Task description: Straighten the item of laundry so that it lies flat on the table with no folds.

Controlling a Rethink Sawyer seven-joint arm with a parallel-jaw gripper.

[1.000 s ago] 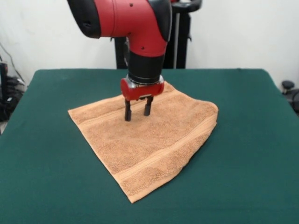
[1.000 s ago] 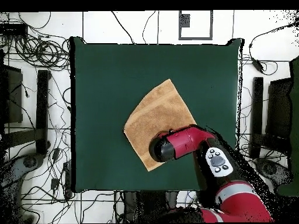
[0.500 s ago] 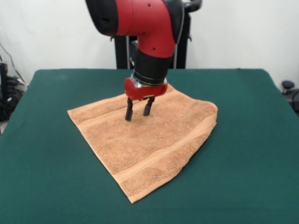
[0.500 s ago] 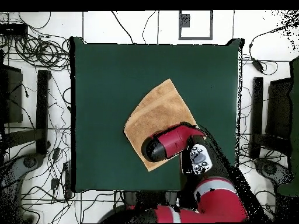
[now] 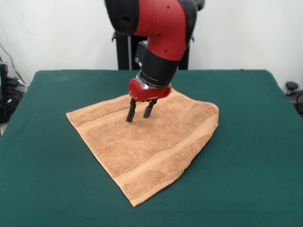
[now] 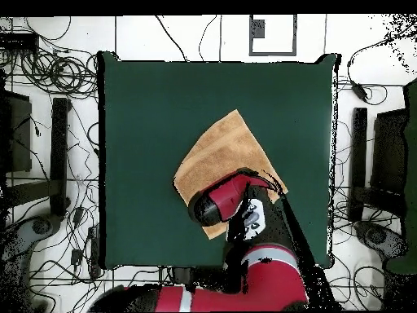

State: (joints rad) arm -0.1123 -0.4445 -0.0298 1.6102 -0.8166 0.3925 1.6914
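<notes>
The gripper (image 5: 140, 112) stands fully open and empty, tips on or just above the towel (image 5: 156, 142), which lies near the middle of the table (image 5: 255, 156) (right edge apparently doubled), so a dragging stroke risks bunching the cloth into fresh folds

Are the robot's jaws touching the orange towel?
Touching. In the front view the gripper has open jaws with tips pressed onto the towel, no gap showing.

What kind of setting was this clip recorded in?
Probably a robotics lab: a dark green felt-covered table ringed by loose black cables on a white floor, with a red and black robot arm over a tan terry-cloth towel.
</notes>
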